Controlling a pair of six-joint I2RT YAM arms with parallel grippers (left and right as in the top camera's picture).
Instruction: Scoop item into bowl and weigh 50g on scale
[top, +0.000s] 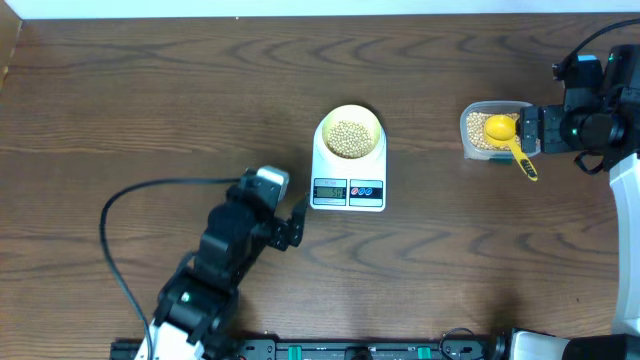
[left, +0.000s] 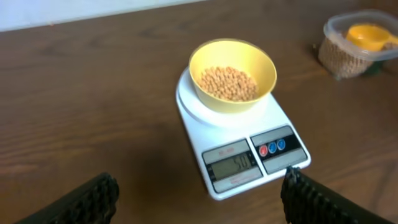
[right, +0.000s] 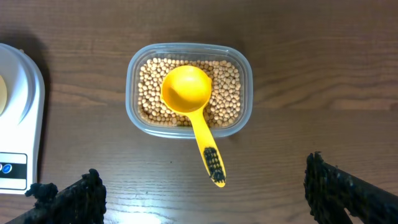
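The small pale yellow bowl (left: 267, 68) of round beige beans (left: 229, 83) sits on the flat white digital scale (left: 194, 127), just ahead of the left gripper (top: 292, 225), whose fingers (left: 93, 199) gape wide and empty. The right gripper (top: 527, 130), equally spread and empty, faces the clear plastic tub (right: 246, 87) where a bright yellow scoop (right: 186, 90) lies.

The left arm (top: 215, 265) comes in from 7 o'clock and reaches toward 1 o'clock. The left gripper (top: 294, 222) (left: 198, 182) has its jaws spread wide, with nothing between them. The right arm (top: 595, 110) comes in from 3 o'clock and points toward 9 o'clock. The right gripper (top: 523, 132) (right: 204, 169) is likewise wide apart and empty.
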